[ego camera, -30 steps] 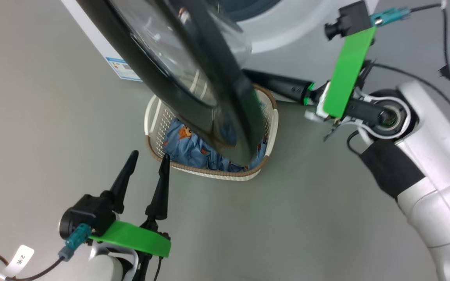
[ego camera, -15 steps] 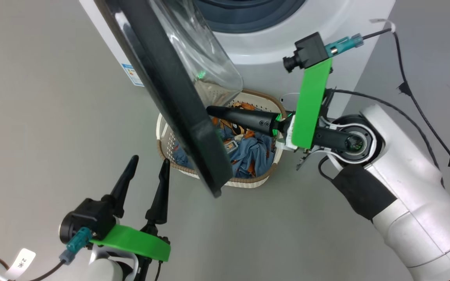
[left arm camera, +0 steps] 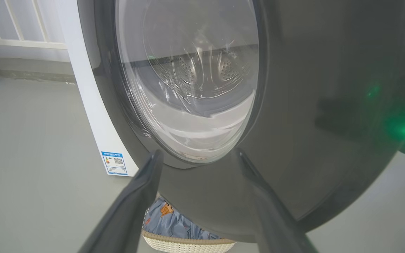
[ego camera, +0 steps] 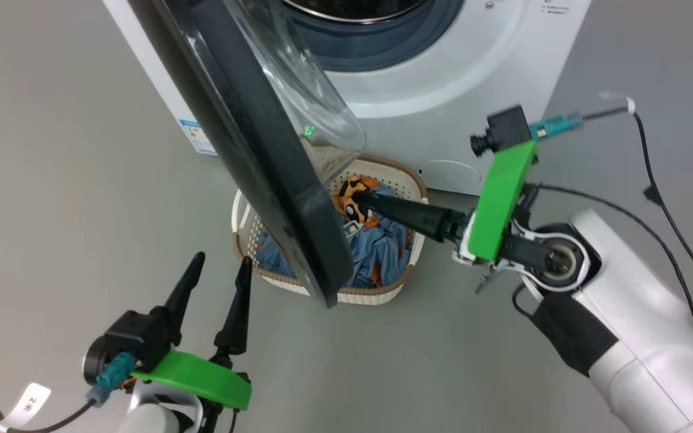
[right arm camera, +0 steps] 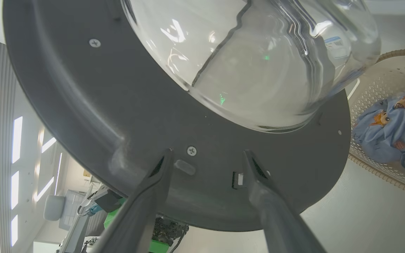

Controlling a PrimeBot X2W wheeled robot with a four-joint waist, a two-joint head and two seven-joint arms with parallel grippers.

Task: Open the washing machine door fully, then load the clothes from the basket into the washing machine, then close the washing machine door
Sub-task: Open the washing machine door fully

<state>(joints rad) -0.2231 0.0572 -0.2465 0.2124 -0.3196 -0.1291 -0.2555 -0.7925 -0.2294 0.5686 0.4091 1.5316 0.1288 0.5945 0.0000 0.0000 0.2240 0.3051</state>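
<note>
Step one unfinished: washing machine door (ego camera: 250, 150) partway open; clothes (ego camera: 382, 255) in basket (ego camera: 370, 296) beneath door; loading, closing pending. Beside door, right hand (right arm camera: 207, 151) and left hand (ego camera: 221, 258) wide, empty.

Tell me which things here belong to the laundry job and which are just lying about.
Job: washing machine door, washing machine, basket, clothes, right gripper, left gripper.
Not the job: blue label and round flap on the machine's front, white railing.
</note>
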